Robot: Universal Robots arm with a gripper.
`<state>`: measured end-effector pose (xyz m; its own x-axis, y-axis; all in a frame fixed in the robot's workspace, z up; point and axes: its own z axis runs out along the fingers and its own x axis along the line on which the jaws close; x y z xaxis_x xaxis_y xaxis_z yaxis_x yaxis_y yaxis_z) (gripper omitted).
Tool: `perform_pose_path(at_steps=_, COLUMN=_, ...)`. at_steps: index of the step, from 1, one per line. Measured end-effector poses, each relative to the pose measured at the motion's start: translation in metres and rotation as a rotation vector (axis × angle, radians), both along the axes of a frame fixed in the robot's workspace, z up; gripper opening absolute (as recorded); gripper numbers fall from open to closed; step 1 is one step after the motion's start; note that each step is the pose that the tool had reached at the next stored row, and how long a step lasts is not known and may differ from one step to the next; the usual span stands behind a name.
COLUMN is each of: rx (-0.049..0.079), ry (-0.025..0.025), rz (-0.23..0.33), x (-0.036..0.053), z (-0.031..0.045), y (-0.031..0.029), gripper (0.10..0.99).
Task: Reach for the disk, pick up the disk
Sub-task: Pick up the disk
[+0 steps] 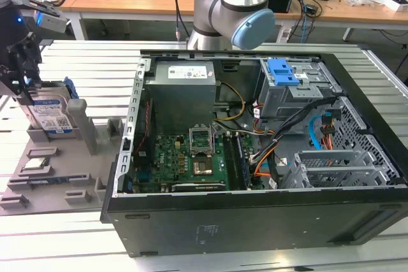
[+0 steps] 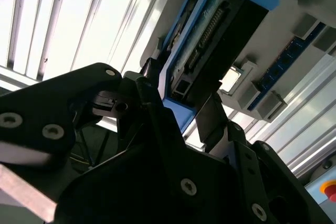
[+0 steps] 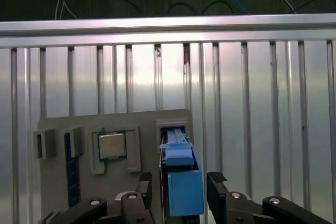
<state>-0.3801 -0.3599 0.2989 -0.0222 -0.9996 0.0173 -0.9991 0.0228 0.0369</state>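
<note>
The disk stands on edge in a slot of the grey holder plate at the exterior view's left, its white-and-blue label facing out and a blue rail on its side. My gripper hangs right over its top edge. In both wrist views the black fingers stand on either side of the disk, with narrow gaps showing between them and it. The gripper is open around the blue rail. From the second wrist view the disk's connector end lies between the fingers of the gripper.
A small silver square chip sits in a recess of the holder plate beside the disk. A large open computer case stands on the slatted metal table, to the exterior view's right of the holder. The arm's base rises behind the case.
</note>
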Motion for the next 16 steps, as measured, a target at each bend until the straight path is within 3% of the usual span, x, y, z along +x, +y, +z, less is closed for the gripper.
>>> perform_pose_path(at_steps=8, rx=0.000, ry=0.0000, rz=0.000, x=0.0000, z=-0.0092, y=0.0000, gripper=0.541)
perform_pose_path(at_steps=14, rx=0.000, ry=0.0001, rz=0.000, x=0.0000, z=-0.0094, y=0.0000, gripper=0.541)
perform_pose_path(at_steps=16, rx=0.000, ry=0.0001, rz=0.000, x=0.0000, z=-0.0094, y=0.0000, gripper=0.463)
